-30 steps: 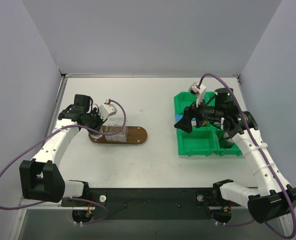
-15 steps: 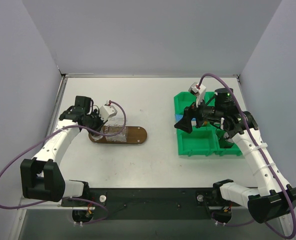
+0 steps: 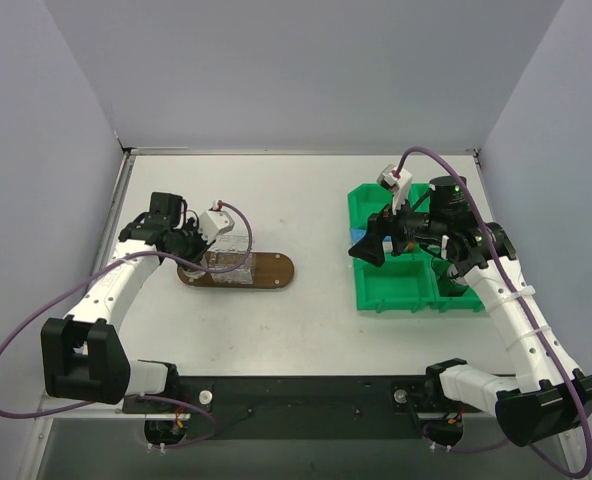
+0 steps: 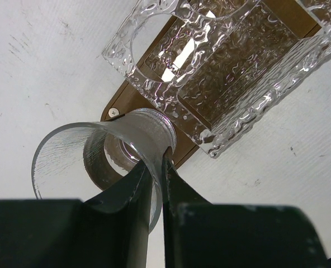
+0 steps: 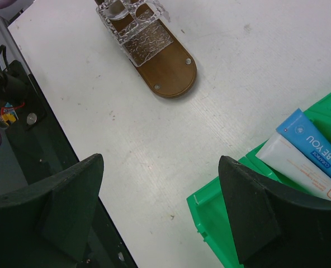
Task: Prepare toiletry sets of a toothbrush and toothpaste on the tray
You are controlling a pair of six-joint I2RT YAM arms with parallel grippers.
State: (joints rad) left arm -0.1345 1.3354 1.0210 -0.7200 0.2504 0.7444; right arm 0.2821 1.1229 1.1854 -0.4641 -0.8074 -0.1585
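L gripper (image 4: 157,163) clenched on clear cup (image 4: 65,151) rim at tray's (image 3: 276,270) left end; R gripper (image 5: 160,204) wide open, empty, over green bin (image 5: 210,223) w/ toothpaste (image 5: 316,142). Step: seating cup. Next: R grabs tube

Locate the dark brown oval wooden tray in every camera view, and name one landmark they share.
Top external: dark brown oval wooden tray, left of centre, beside the left arm.
Left wrist: top, mostly under the holder, beyond the clear cup pinched by the left claw.
Right wrist: top centre.
Shared landmark: the clear textured holder standing on the tray.
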